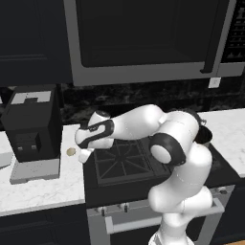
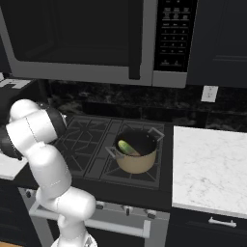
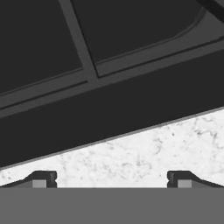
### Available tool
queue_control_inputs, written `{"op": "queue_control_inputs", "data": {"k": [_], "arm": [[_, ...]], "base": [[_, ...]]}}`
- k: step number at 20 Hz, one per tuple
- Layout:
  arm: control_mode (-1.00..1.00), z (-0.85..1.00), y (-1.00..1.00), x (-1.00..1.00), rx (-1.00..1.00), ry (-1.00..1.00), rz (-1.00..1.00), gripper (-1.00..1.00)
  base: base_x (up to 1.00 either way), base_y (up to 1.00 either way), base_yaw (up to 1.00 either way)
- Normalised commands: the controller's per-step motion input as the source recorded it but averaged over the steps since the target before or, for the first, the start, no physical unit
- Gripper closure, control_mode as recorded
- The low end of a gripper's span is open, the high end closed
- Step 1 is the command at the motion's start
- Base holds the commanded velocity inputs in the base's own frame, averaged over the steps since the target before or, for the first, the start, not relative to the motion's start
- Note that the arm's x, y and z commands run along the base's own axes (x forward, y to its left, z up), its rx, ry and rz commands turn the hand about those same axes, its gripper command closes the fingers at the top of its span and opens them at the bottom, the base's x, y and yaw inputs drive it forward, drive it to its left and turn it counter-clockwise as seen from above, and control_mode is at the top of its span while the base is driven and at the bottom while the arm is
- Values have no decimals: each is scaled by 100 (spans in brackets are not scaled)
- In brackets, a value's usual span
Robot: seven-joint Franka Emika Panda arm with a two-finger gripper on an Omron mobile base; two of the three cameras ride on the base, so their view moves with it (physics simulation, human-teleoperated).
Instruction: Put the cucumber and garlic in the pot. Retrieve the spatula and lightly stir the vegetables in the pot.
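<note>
1. Two-finger gripper (image 3: 111,180): jaws spread wide, nothing between them, low over the white marbled counter (image 3: 144,153), pointing down.
2. Just beside the fingers, on the side away from the stove: tiny round pale beige garlic bulb (image 1: 71,151), on the counter, not touched.
3. Handling guess: light, firm, round, so likely to roll or squirt out. Best pinched across the widest middle, straight from above, jaws centred first.
4. Just ahead of the fingertips: black edge and grate of the gas stove (image 3: 109,109).
5. Further out past the garlic: boxy black coffee machine (image 1: 33,122).
6. Far across the stove: low round cream-tan pot (image 2: 137,166) with the yellow-green mottled cucumber (image 2: 126,147) already inside. Garlic and stirring not yet done.
</note>
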Motion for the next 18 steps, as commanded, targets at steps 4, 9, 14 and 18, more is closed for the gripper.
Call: {"op": "queue_control_inputs", "data": {"k": [4,9,14,18], "arm": [[-100,1,58,14,-6,8,-16,-100],[-100,20,65,11,-5,4,-18,-100],[-100,49,55,5,0,3,-21,-100],[-100,63,48,7,0,3,-25,-100]], "base": [[0,0,0],[0,0,0],[0,0,0],[0,0,0]]}}
